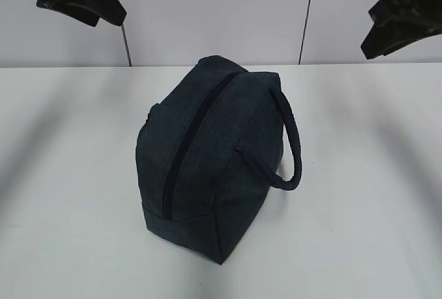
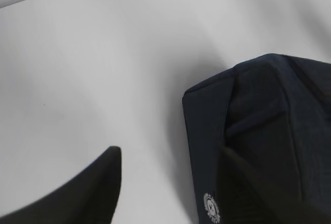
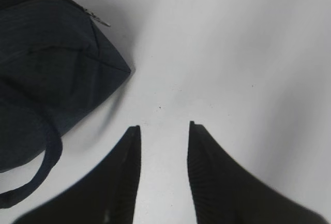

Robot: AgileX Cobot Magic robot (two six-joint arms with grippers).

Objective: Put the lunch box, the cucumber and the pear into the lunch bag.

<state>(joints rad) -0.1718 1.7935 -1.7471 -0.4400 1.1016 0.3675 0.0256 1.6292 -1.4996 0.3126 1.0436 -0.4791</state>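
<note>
Both hands hover apart above zipped lunch bag [image 1: 207, 154] on table [image 1: 359, 230].

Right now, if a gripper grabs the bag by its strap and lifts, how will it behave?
The bag is soft fabric with creases, so it will likely sag rather than stay boxy. Its strap loops off one side, so it would probably tilt as it hangs. Zipped shut, its contents are hidden, so its weight is uncertain.

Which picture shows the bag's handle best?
The exterior view: the lunch bag's whole handle loops out on its right side. The right wrist view shows only part of the loop; the left wrist view shows none.
</note>
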